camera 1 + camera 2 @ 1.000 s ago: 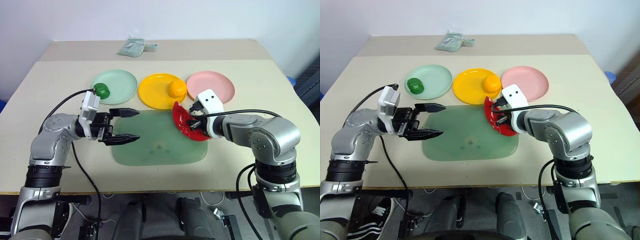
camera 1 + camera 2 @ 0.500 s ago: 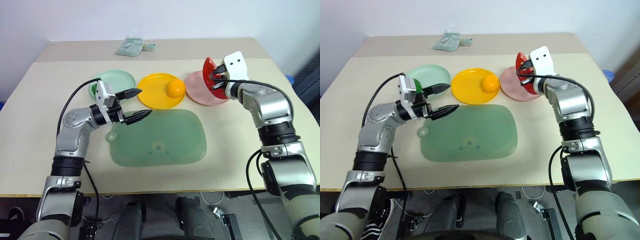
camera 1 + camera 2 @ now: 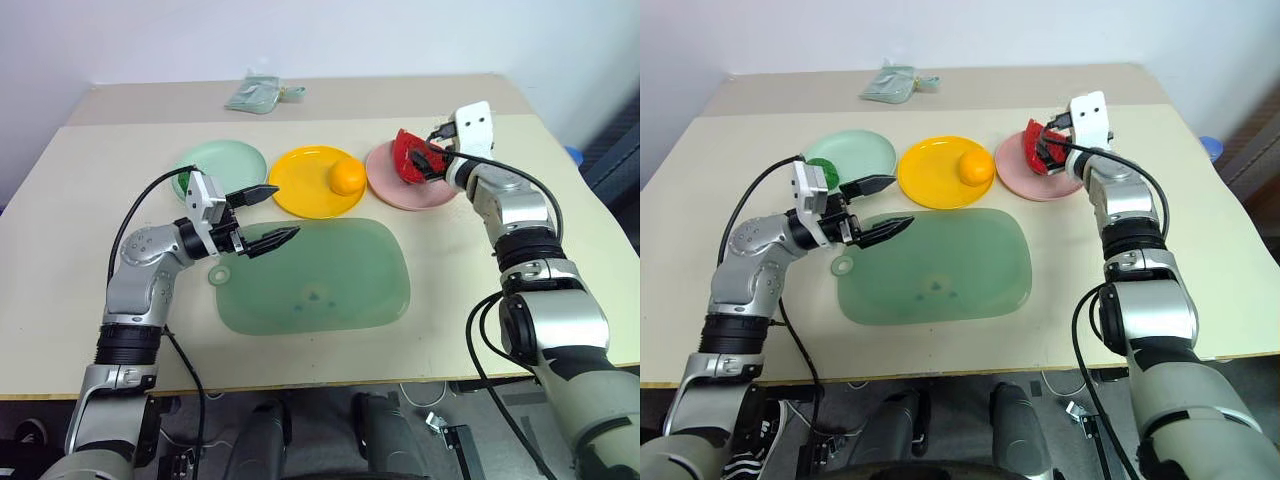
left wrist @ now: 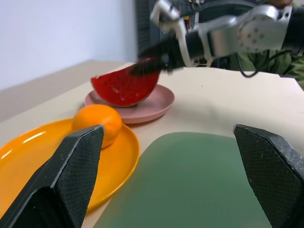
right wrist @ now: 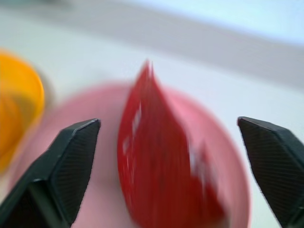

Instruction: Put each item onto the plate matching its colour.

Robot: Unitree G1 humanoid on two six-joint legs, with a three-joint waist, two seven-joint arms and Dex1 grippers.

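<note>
The red watermelon slice (image 3: pixel 410 158) stands on edge on the pink plate (image 3: pixel 400 192). My right gripper (image 3: pixel 430 160) is open around it, and in the right wrist view the slice (image 5: pixel 156 156) stands between the spread fingers (image 5: pixel 71 156). The round orange fruit (image 3: pixel 349 178) lies on the yellow plate (image 3: pixel 303 190). On the mint green plate (image 3: pixel 228 158) sits the dark green lump (image 3: pixel 820 162), partly hidden behind my left wrist. My left gripper (image 3: pixel 285 210) hangs open and holds nothing over the left end of the mat.
A large translucent green mat (image 3: pixel 320 285) lies in front of the plates. A folded pale green packet (image 3: pixel 258 93) rests near the table's far edge. Cables trail from both wrists.
My right gripper carried the watermelon slice from the mat's right edge up to the pink plate and opened there. My left gripper stayed open and edged slightly forward.
</note>
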